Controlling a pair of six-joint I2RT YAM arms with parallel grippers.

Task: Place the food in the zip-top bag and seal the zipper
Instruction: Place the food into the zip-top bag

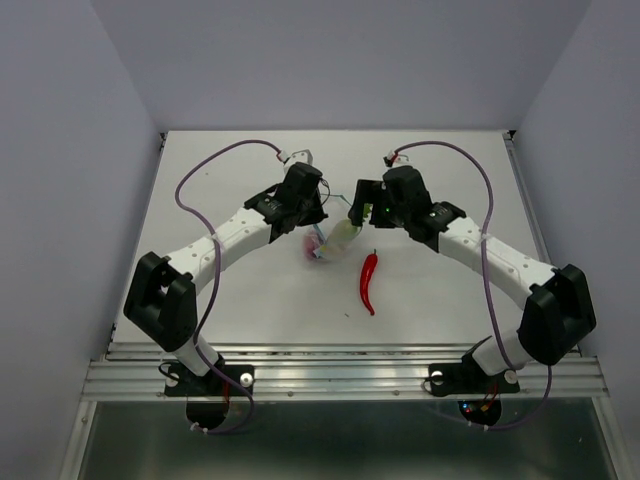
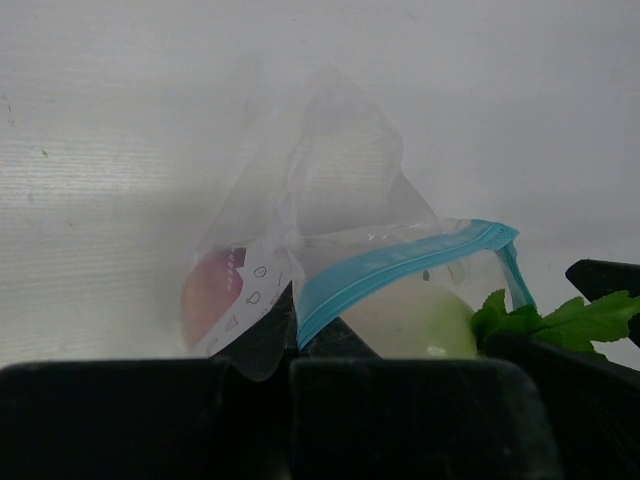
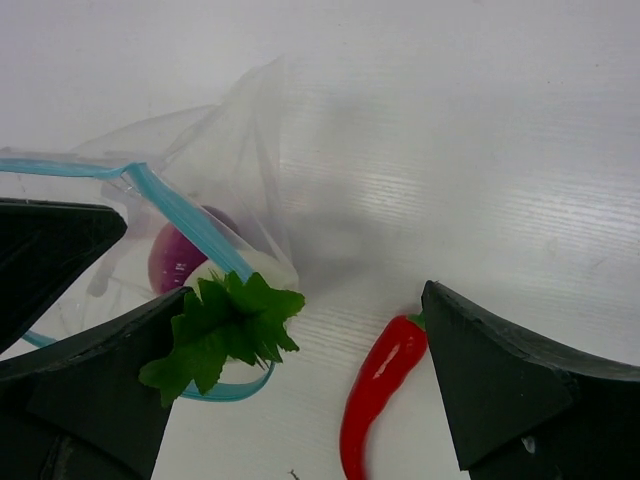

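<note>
Red chili (image 3: 380,385) lies outside; onion (image 3: 175,255), radish (image 2: 410,320) bagged. My left pincer (image 2: 292,345) pinches zip-top bag (image 2: 330,190), right pincer (image 3: 307,292) wide: bag grip next.

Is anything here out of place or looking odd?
The red chili lies loose on the table, outside the zip-top bag that holds the onion. The radish's green leaves poke out past the blue zipper, so it could not seal yet.
</note>
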